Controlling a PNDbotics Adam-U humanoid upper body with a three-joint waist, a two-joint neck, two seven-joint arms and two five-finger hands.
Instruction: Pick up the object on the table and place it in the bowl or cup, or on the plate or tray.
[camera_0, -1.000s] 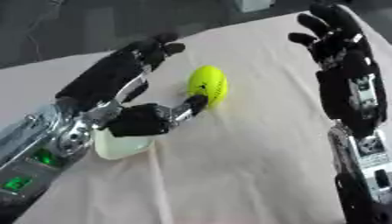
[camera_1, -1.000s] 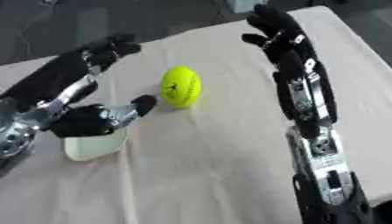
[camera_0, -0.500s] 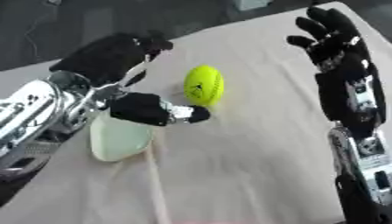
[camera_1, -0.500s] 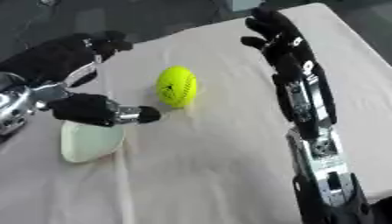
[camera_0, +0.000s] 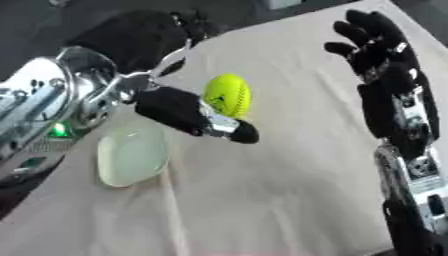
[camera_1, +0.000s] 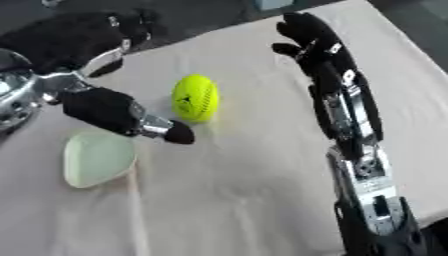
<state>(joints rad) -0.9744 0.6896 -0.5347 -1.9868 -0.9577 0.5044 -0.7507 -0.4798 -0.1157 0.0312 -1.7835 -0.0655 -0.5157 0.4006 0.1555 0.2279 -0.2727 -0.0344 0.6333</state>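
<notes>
Ball: yellow-green ball (camera_1: 194, 98), tennis-ball colour, with a small dark mark on its side; it looks a little taller than wide and lies on the tablecloth (camera_1: 254, 190) toward the far middle of the table
Ball's neighbours: the left hand's thumb tip is just beside its lower near edge; whether they touch cannot be told
Dish: pale, translucent greenish dish (camera_0: 131, 155), rounded, shallow, lying on the cloth to the near left of the ball and apart from it, in full view just clear of the left forearm
Left hand: left hand (camera_0: 144, 42) comes in from the left, above the cloth; its fingers are spread apart and reach toward the far edge behind the ball, while the thumb juts out separately below the ball; nothing is held
Right hand: right hand (camera_1: 315, 42) stands on the right, fingers apart and pointing toward the far side, holding nothing, well apart from the ball
Surface: beige cloth, smooth, with a faint seam line running toward the near edge below the dish
Room: dark floor beyond the far edge of the table; little else can be made out
</notes>
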